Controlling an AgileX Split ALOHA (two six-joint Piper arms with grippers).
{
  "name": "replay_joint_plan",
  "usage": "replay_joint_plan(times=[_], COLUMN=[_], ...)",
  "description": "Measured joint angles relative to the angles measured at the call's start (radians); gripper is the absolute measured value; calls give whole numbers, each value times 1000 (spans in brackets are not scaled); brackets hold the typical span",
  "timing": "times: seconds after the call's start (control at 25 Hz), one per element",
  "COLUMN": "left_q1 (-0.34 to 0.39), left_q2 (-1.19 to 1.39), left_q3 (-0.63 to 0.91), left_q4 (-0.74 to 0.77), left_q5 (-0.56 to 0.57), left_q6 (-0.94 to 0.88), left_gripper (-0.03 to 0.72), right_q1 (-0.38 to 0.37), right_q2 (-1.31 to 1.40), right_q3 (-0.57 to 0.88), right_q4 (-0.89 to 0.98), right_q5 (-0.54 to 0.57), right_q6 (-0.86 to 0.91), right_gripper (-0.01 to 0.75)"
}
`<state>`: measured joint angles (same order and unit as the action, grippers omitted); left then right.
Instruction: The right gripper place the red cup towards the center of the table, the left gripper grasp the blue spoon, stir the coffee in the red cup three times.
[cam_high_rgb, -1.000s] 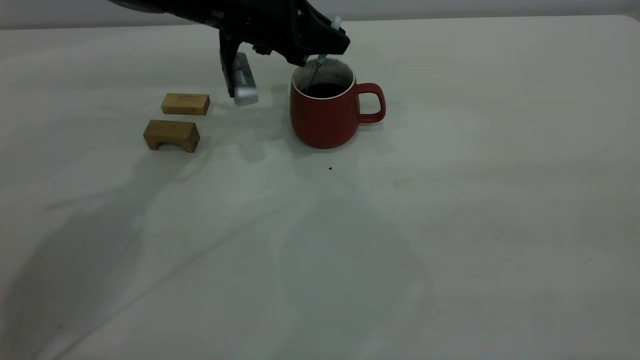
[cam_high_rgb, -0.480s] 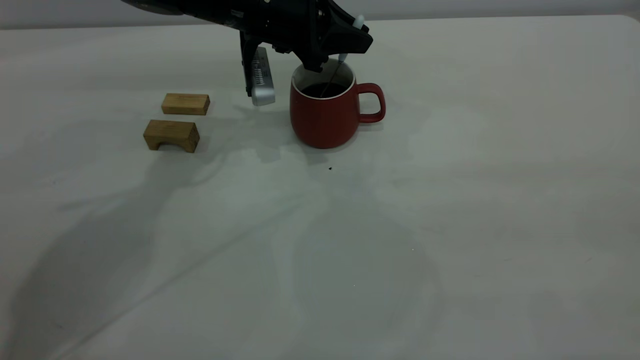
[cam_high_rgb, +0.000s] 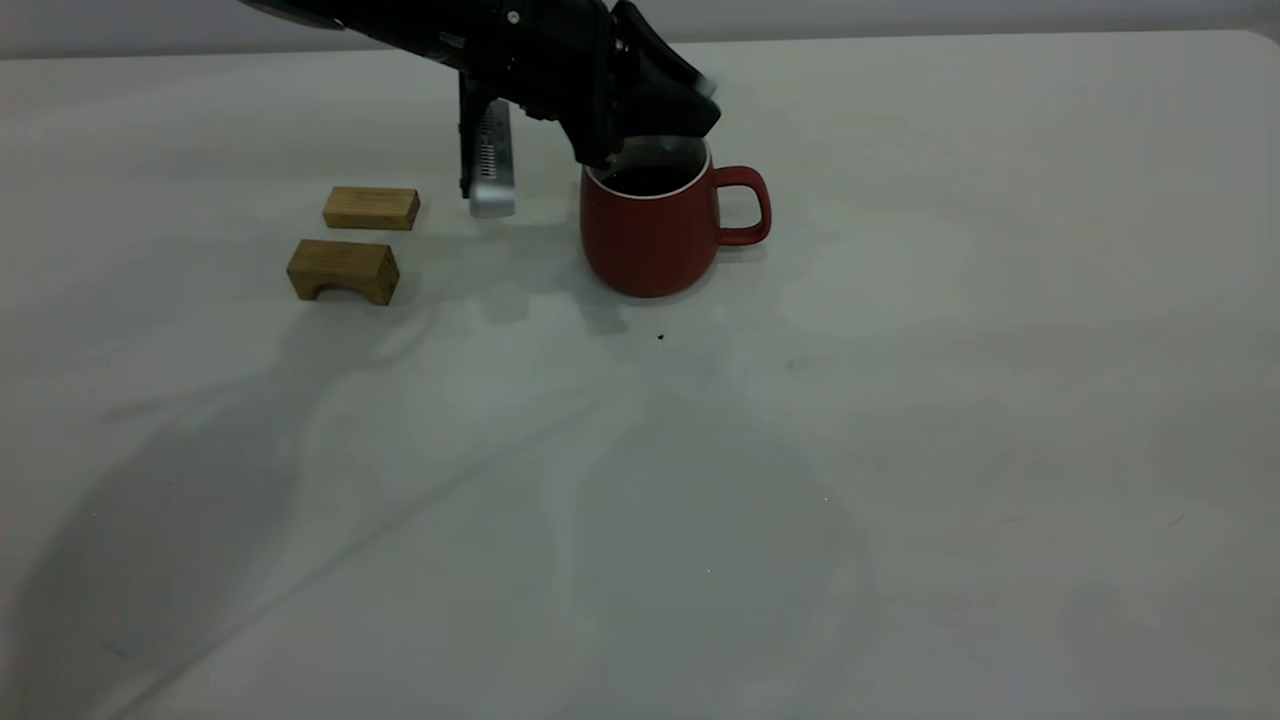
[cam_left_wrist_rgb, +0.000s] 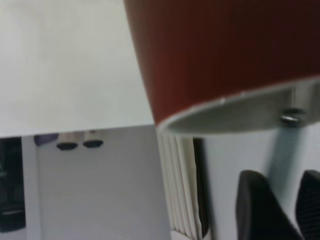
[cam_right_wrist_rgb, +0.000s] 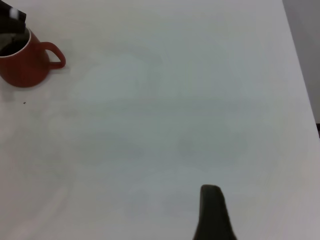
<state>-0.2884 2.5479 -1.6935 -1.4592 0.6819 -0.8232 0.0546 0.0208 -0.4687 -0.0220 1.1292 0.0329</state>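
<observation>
The off-white table (cam_high_rgb: 900, 450) lies bare in the foreground, marked only by a small dark speck (cam_high_rgb: 660, 337) just in front of the cup. Behind the speck stands the red cup (cam_high_rgb: 647, 232), upright near the middle of the table's far half: a dark red, rounded ceramic mug with a white rim and white inside, its loop handle turned toward the right arm's side. Dark brown-black coffee (cam_high_rgb: 648, 180) fills its lower part. To its left, well apart from it, sit two small wooden blocks (cam_high_rgb: 343, 270), the nearer one with an arched cut-out underneath.

The left gripper (cam_high_rgb: 655, 115) hangs low over the far part of the cup's mouth, its silver-grey block hanging down beside the cup. Of the blue spoon (cam_high_rgb: 707, 86) only the pale blurred tip of the handle peeps out above the black fingers, which appear to pinch it; its bowl is hidden.

The right gripper (cam_right_wrist_rgb: 212, 215) shows only as a blurred dark shape far from the cup; whether its fingers are spread or pressed together cannot be told.
</observation>
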Motion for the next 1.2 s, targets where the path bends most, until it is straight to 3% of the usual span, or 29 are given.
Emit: replay_joint_plan(times=[0.2,0.32,0.48,0.88,1.2], left_q1=[1,1,2,3,3], left_q2=[-23,-66,-162,-502,-849], left_q3=[0,0,0,0,0], left_q4=[106,231,448,1233,1557], left_q5=[-5,10,98,433,486], left_q6=[50,101,142,164,195], left_gripper=[505,558,560,476,435], right_q1=[0,0,0,0,0], right_q2=[0,0,0,0,0], right_q3=[0,0,0,0,0], right_q4=[0,0,0,0,0], right_q5=[0,0,0,0,0], right_q6=[0,0,0,0,0], right_gripper=[574,574,574,574,574])
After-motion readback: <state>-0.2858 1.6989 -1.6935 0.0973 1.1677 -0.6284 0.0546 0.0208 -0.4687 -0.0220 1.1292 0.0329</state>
